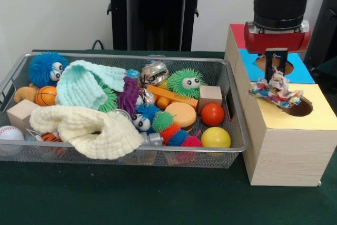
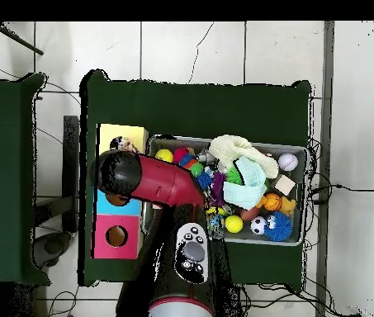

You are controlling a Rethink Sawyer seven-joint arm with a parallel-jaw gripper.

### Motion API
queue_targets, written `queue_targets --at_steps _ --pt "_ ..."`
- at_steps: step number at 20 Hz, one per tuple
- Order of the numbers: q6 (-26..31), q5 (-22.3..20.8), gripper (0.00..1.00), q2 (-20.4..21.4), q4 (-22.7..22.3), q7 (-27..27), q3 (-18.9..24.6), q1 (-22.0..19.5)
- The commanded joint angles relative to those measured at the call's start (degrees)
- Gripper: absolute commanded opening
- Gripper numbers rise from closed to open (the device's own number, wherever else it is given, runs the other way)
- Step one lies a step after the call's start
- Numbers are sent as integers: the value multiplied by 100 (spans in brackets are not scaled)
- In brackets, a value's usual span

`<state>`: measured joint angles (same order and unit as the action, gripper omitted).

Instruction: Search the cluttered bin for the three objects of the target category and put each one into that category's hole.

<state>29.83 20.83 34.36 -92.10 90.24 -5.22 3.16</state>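
Observation:
A wooden box [image 1: 284,146] with yellow, blue and red top sections stands to the right of the wire bin [image 1: 235,104]. My gripper [image 1: 276,77] hangs low over the yellow section, shut on a multicoloured rag [image 1: 275,91]. The rag's lower folds rest on the yellow top at the left rim of its hole [image 1: 302,108]. In the overhead view the arm [image 2: 161,182] covers the gripper, and only a bit of the rag [image 2: 124,145] shows on the yellow section [image 2: 134,132]. Inside the bin lie a cream cloth [image 1: 84,127] and a mint cloth [image 1: 84,85].
The bin also holds spiky toys with eyes [image 1: 185,82], red [image 1: 212,114] and yellow [image 1: 216,137] balls, wooden blocks [image 1: 210,95], a baseball [image 1: 10,133] and a small basketball [image 1: 46,96]. The blue section's hole [image 1: 288,67] and the red section's hole [image 2: 116,236] lie beyond the yellow one.

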Motion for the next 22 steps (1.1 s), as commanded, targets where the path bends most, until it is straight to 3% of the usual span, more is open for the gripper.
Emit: queue_targets --at_steps 1,11,17,22 --pt "831 413 0 -200 182 2081 87 255" --pt "780 498 0 -211 161 2170 161 307" --pt "70 262 0 -511 66 1836 206 140" --pt "-187 -56 0 -673 399 1477 92 56"
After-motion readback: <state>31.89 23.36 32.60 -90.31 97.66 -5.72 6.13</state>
